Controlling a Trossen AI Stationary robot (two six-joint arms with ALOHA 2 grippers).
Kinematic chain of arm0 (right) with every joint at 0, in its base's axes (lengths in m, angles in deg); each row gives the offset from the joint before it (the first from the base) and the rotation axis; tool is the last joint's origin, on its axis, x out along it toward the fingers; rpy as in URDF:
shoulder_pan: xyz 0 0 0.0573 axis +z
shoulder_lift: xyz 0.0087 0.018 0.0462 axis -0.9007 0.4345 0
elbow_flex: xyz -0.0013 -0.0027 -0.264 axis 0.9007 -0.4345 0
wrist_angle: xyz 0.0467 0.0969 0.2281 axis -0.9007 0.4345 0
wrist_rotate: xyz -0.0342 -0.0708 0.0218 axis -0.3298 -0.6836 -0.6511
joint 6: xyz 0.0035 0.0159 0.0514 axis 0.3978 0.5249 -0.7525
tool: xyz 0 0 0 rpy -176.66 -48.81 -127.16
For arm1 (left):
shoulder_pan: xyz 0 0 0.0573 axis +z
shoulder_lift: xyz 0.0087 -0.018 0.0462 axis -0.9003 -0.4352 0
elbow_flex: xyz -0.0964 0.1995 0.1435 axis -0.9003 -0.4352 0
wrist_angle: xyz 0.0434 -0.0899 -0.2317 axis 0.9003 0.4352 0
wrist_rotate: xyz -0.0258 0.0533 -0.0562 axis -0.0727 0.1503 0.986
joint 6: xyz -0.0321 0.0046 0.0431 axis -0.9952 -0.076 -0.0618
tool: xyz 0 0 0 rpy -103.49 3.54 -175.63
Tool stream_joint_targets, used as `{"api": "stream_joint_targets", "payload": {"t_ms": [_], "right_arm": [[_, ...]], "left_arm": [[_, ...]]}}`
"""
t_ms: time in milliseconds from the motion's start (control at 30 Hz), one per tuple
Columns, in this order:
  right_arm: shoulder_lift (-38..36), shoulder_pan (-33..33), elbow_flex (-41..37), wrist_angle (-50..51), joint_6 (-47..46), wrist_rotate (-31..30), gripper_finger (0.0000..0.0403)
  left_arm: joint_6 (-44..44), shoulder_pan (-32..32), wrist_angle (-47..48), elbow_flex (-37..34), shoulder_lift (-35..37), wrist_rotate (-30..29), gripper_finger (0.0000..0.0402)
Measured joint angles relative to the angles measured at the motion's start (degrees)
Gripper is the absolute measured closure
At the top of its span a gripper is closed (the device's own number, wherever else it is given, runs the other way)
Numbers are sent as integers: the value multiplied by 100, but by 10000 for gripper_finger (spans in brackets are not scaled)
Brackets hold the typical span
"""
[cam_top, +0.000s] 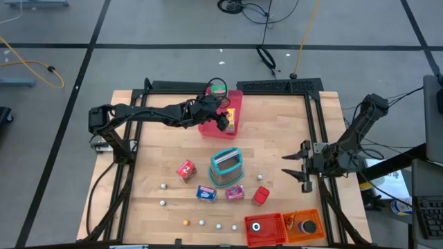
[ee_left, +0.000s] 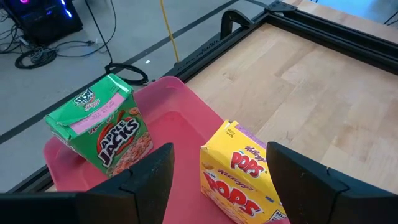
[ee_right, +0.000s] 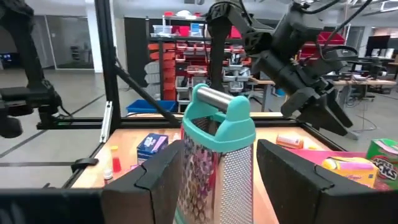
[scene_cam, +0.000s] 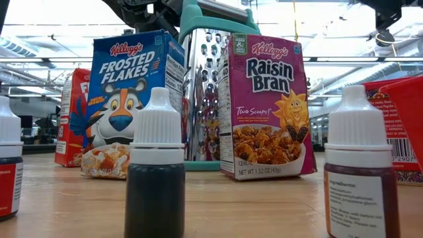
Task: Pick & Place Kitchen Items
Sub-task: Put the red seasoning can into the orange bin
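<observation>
My left gripper is open over the pink tray at the table's far middle. In the left wrist view its fingers stand on either side of a yellow Pops box that stands on the tray. A green Apple Jacks box stands on the tray's far end. My right gripper is open and empty at the table's right, pointing toward the teal-handled grater. A red box, a blue box, a magenta box and another red box stand around the grater.
A red bin and an orange bin sit at the near right edge. Several small bottles and balls are scattered along the near side. A dark frame runs around the table's edges.
</observation>
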Motion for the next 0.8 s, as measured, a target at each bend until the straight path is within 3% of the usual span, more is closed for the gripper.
{"api": "stream_joint_targets", "payload": {"t_ms": [233,600,800], "right_arm": [[0,-837,2,514,-87,292,207],[379,-1739,4,1562,-1822,3191,207],[918,-1752,4,1603,-2030,3981,207]], "left_arm": [[38,0,7,0,0,0,144],[36,0,12,0,-1,-1,144],[9,0,7,0,0,0,144]]}}
